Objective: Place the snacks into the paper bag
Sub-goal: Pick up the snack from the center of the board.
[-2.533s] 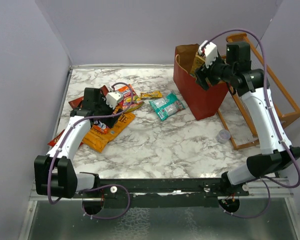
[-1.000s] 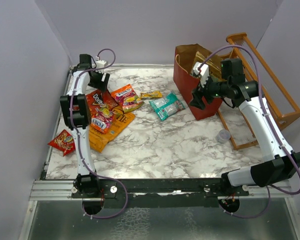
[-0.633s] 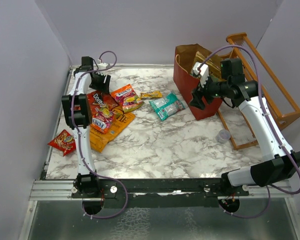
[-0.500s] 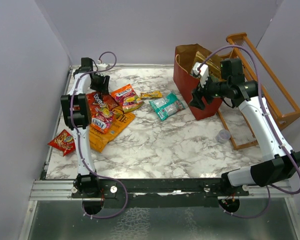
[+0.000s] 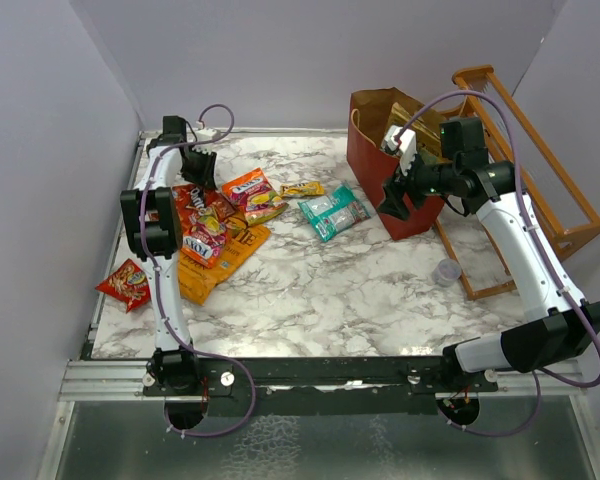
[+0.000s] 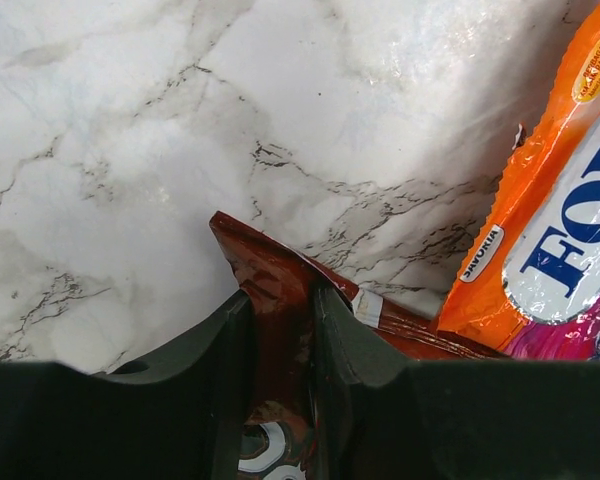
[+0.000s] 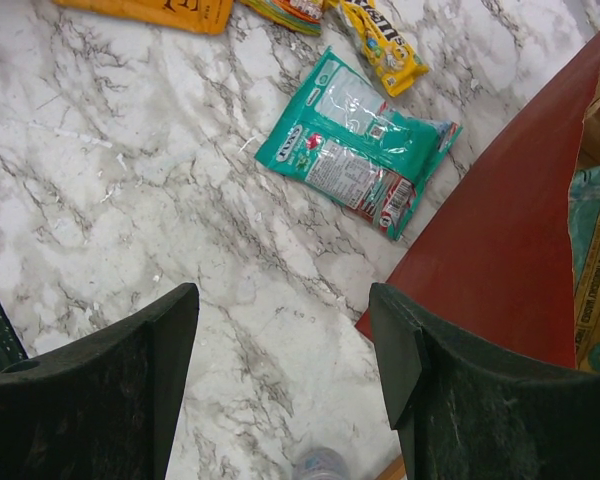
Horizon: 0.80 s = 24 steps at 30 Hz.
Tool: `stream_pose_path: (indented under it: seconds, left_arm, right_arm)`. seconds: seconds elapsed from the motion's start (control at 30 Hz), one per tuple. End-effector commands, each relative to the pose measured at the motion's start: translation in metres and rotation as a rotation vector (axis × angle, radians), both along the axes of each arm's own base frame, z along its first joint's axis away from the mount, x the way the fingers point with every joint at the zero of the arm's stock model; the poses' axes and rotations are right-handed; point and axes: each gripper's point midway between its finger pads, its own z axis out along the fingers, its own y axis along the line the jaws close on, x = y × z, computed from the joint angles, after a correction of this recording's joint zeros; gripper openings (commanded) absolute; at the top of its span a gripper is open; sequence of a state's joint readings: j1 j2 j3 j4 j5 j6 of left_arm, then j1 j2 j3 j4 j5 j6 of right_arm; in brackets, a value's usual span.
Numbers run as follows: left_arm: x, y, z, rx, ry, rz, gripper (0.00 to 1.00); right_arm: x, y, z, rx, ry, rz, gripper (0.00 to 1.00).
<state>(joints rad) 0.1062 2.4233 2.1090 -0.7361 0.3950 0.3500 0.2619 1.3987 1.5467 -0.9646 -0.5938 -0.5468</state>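
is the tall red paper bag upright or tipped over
Upright: the tall red paper bag stands on its base, mouth open upward, a tan-and-teal chip bag showing inside.

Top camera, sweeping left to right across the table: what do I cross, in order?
red packet → pink-orange packet → yellow bar → teal pouch → paper bag → rack
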Motion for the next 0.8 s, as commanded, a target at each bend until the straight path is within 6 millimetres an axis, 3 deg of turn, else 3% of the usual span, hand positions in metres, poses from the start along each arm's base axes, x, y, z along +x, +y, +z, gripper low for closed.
stream_pose_path:
  seconds: [0.0,0.17,0.5,0.63,0.77]
  left_arm:
    - [-0.005,-0.004,0.048,-0.006,-0.046,-0.022,0.13]
    - [-0.01,-0.009,0.094,-0.017,-0.121,-0.041,0.0]
    - [-0.037,-0.024,0.189,-0.068,-0.275,-0.048,0.0]
    - [-0.051,-0.04,0.226,-0.135,-0.33,-0.049,0.0]
    - [-0.067,-0.069,0.266,-0.226,-0.39,-0.067,0.0]
  right_arm:
    - [-0.006,0.006,0.011,0.04,-0.036,0.032,0.69]
    - [-0.01,0.01,0.021,0.075,-0.052,0.051,0.68]
    - [-0.01,0.029,0.042,0.16,-0.083,0.097,0.62]
    - [-0.008,0.046,0.05,0.184,-0.105,0.131,0.62]
    - [-0.008,0.071,0.064,0.214,-0.148,0.179,0.62]
